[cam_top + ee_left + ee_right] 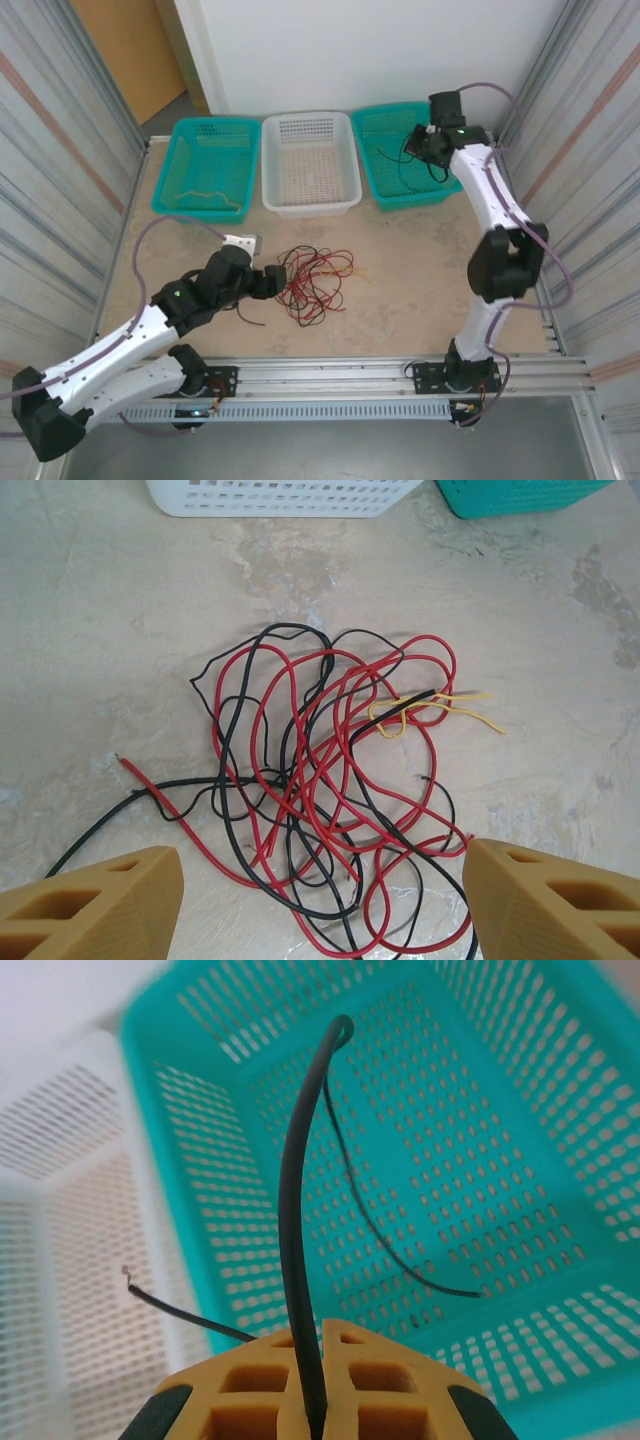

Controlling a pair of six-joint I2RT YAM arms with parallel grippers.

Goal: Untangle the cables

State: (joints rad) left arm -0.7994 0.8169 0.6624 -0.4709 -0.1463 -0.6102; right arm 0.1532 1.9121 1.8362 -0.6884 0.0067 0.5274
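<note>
Left of the white basket (pixel 310 207), a wavy tan cable (pixel 205 195) is already lying sorted in the left teal basket (pixel 170 165). In front of the white basket, the left gripper (pixel 274 283) is hovering with its jaws spread beside the red and black cables (pixel 315 280), thin, curly and knotted, awaiting separation. To its right, the right gripper (pixel 322 1360) is pinching a black cable (pixel 295 1180) over the perforated right teal basket (pixel 560 1080).

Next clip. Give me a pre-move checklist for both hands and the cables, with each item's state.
1. Grip: right hand shut on black cable: ok.
2. Drop spot: that cable is over the right teal basket: ok.
3. Stray end: its short end clear of the white basket: cannot tell.
4. Approach: left hand open, aimed at the tangle: ok.
5. Sorting: yellow cable free of the tangle: not ok, looped with black and red.
</note>
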